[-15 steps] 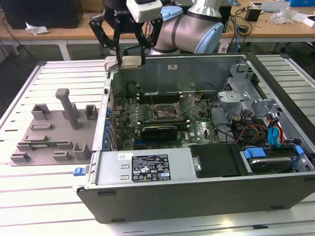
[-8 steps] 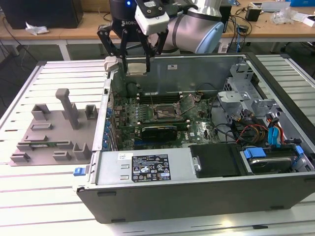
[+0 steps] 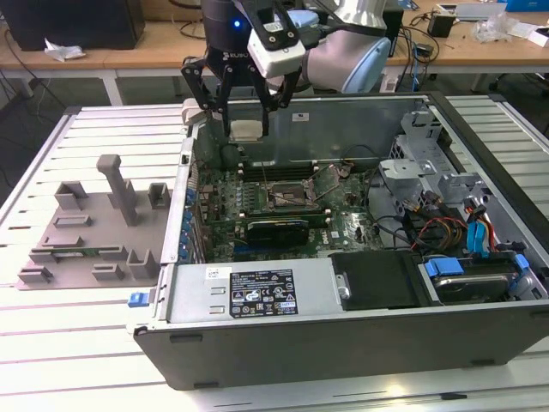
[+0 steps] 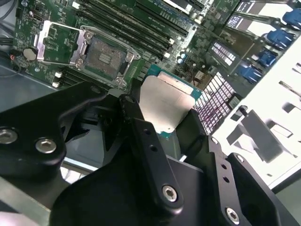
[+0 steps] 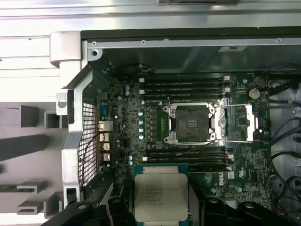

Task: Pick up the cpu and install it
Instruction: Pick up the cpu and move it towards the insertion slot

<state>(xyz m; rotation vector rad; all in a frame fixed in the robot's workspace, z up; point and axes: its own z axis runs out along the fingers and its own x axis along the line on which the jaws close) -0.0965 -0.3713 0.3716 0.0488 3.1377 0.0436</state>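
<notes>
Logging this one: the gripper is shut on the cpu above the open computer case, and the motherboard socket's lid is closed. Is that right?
Not quite. The socket's lid is swung open, with the socket bare and empty, as the first wrist view shows. The rest stands: the gripper is shut on the cpu above the open computer case.

The cpu [image 5: 161, 197] has a satin silver-grey metal lid; the gripper [image 4: 162, 114] is matt black; the fixture tray [image 3: 94, 227], at the exterior view's left, is matt grey plastic; the computer case [image 3: 360, 124] is grey sheet metal.
</notes>
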